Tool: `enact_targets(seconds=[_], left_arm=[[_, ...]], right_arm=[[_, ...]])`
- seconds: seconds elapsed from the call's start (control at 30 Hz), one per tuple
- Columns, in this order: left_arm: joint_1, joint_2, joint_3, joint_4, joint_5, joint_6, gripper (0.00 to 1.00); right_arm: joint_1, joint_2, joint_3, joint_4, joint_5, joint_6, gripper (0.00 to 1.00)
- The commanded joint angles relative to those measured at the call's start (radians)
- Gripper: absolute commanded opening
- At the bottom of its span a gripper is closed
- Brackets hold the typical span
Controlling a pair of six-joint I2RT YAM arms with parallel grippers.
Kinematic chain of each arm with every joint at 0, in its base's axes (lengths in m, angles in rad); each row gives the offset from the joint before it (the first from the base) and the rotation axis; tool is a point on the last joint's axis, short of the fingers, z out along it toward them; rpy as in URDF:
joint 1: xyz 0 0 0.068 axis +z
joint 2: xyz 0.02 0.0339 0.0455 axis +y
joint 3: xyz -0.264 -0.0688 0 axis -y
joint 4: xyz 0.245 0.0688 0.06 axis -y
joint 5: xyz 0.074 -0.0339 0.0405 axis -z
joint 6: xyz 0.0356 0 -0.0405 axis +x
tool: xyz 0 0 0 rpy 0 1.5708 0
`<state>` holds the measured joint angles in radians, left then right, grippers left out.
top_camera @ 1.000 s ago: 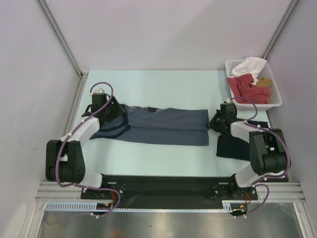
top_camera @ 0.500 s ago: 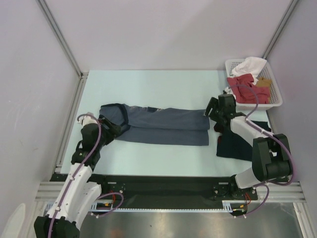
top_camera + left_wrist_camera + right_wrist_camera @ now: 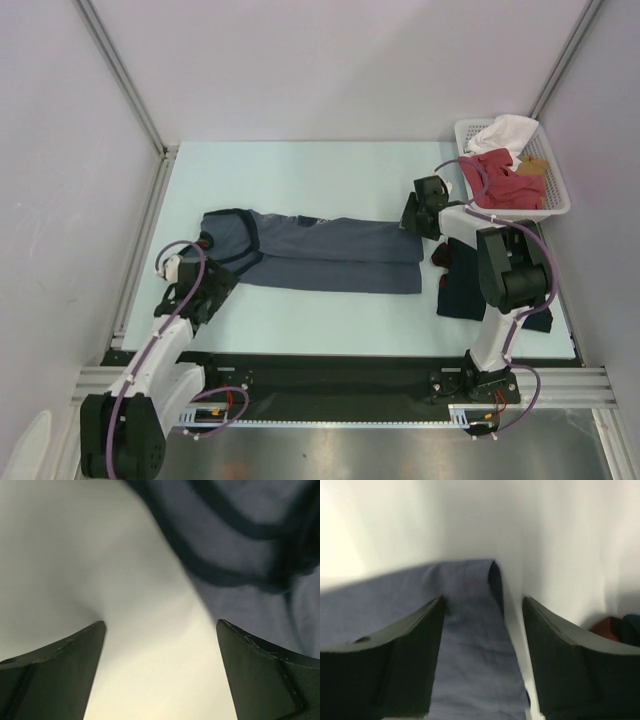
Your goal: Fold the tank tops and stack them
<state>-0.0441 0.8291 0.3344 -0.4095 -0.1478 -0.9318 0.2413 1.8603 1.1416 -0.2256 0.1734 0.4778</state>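
My left end effector (image 3: 160,625) hangs released beside the collar of the slate-blue tank top (image 3: 330,252) on the surface (image 3: 300,180), my right end effector (image 3: 482,600) released over its hem, near the navy tank top (image 3: 458,295).

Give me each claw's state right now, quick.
Left claw: open, holding nothing.
Right claw: open, empty, over the slate-blue tank top.
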Motion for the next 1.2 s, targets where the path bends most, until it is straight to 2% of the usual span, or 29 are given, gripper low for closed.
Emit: enact_targets(seconds=[0.0,0.13,0.3,0.5,0.53,0.63,0.77,0.8,0.87,0.9,0.93,0.97,1.07,1.13,1.17], left_arm=[[0.024,0.068,-0.012,0.124,-0.01,-0.044,1.0],[0.067,0.189,0.043,0.213,-0.055,-0.065,1.0],[0.15,0.448,0.17,0.307,-0.007,-0.062,0.98],[0.17,0.778,0.383,0.365,0.066,-0.088,0.93],[0.168,0.813,0.431,0.377,0.114,-0.1,0.92],[0.139,0.933,0.518,0.402,0.129,-0.119,0.89],[0.052,1.12,0.819,0.301,0.14,-0.107,0.89],[0.021,1.155,0.874,0.296,0.145,-0.101,0.86],[-0.066,1.259,1.053,0.308,0.189,-0.073,0.79],[-0.098,1.298,1.124,0.295,0.194,-0.053,0.79],[-0.129,1.338,1.272,0.263,0.204,-0.036,0.79],[-0.182,1.414,1.351,0.233,0.221,-0.023,0.79],[-0.224,1.511,1.555,0.155,0.24,0.002,0.84],[-0.217,1.507,1.568,0.175,0.284,0.022,0.91],[-0.202,1.496,1.557,0.202,0.312,0.043,1.0]], right_arm=[[0.009,0.016,0.035,-0.026,0.014,0.013,0.64],[0.019,0.008,-0.005,-0.008,-0.021,0.028,0.51],[0.049,-0.062,-0.135,0.003,-0.031,0.047,0.5],[0.191,-0.18,-0.291,-0.116,0.043,0.09,0.53],[0.214,-0.228,-0.321,-0.129,0.04,0.103,0.54],[0.305,-0.341,-0.414,-0.19,-0.006,0.198,0.56],[0.543,-0.453,-0.494,-0.273,-0.015,0.419,0.61],[0.646,-0.463,-0.505,-0.267,-0.05,0.461,0.61],[0.748,-0.448,-0.516,-0.209,-0.096,0.534,0.62],[0.815,-0.435,-0.511,-0.189,-0.141,0.586,0.62],[0.834,-0.423,-0.504,-0.155,-0.158,0.596,0.62],[0.849,-0.402,-0.488,-0.158,-0.157,0.602,0.62],[0.862,-0.406,-0.415,-0.245,-0.088,0.575,0.65],[0.839,-0.447,-0.37,-0.306,-0.026,0.523,0.69],[0.831,-0.466,-0.359,-0.317,-0.008,0.506,0.74]])
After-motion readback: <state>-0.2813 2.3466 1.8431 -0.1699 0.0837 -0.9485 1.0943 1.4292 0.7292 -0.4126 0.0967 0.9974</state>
